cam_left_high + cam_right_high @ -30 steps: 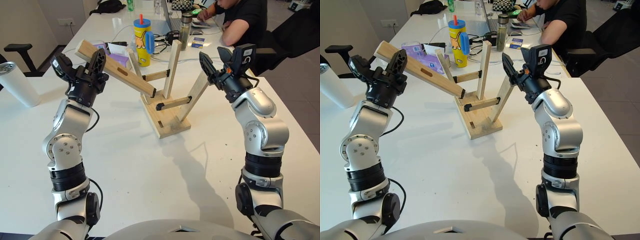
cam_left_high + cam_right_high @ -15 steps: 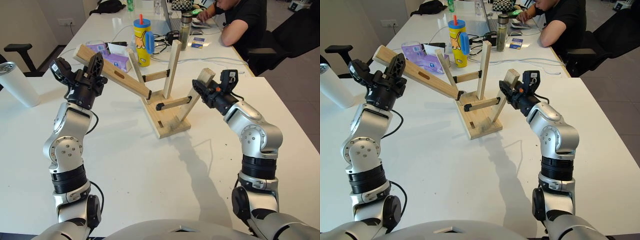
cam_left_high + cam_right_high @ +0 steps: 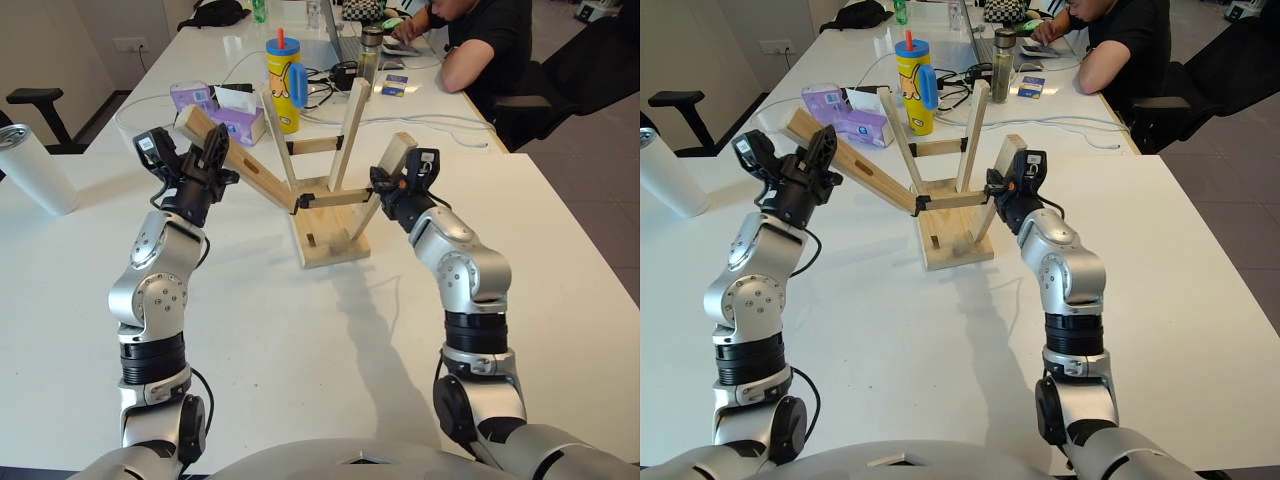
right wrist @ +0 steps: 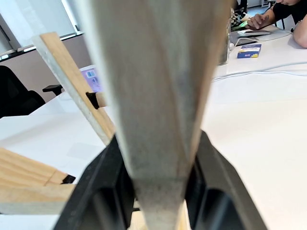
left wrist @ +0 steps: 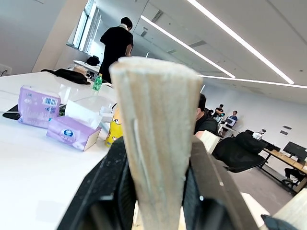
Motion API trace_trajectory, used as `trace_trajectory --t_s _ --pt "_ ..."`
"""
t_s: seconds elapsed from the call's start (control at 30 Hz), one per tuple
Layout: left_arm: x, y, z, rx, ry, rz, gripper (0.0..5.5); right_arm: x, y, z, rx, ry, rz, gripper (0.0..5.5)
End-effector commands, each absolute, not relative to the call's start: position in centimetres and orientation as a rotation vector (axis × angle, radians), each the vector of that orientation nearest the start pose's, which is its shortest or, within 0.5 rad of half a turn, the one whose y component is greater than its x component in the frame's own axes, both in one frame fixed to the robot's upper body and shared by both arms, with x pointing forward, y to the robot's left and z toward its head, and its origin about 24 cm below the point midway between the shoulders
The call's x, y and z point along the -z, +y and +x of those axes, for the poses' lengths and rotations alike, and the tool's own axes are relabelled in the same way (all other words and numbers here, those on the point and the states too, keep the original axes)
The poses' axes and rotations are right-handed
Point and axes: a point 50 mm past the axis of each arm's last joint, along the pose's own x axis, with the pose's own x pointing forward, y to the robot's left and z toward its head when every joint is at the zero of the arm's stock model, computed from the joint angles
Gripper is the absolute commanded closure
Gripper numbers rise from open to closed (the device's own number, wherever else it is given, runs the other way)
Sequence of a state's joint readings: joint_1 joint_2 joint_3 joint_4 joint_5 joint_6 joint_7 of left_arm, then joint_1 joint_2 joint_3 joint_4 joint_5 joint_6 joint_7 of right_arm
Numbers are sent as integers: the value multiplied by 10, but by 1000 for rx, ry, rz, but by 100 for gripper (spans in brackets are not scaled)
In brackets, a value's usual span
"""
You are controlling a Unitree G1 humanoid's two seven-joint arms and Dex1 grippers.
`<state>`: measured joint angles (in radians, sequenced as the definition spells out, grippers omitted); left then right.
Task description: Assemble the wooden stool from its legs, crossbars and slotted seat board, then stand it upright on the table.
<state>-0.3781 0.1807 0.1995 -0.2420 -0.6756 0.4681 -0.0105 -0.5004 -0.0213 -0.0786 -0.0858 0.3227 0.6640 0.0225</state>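
Joints at risk from uneven pull.
Left gripper (image 3: 190, 152) is clamped on slanted leg (image 3: 255, 176), right gripper (image 3: 392, 185) on right leg (image 3: 399, 150); crossbar (image 3: 335, 198) could be levered out.

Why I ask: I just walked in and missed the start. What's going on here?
A humanoid robot is assembling a wooden stool. The seat board lies flat on the table with the legs pointing up. The left claw is shut on a slanting leg, the right claw on the right-hand leg. The stool has not yet been stood upright.
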Motion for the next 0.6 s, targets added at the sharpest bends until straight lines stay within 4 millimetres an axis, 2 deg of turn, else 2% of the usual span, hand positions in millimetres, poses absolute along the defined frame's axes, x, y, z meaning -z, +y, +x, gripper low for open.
trace_trajectory --t_s 0.03,0.33,0.47,0.6 --pt "-157 171 302 205 -148 -403 448 -130 -105 324 -247 129 285 442" --pt "-148 176 312 124 -149 -356 448 -135 -98 326 -222 110 289 442" --pt "-152 171 317 124 -173 -412 448 -140 -96 327 -205 97 301 442" --pt "-147 158 318 149 -149 -452 448 -142 -92 326 -203 99 316 442"
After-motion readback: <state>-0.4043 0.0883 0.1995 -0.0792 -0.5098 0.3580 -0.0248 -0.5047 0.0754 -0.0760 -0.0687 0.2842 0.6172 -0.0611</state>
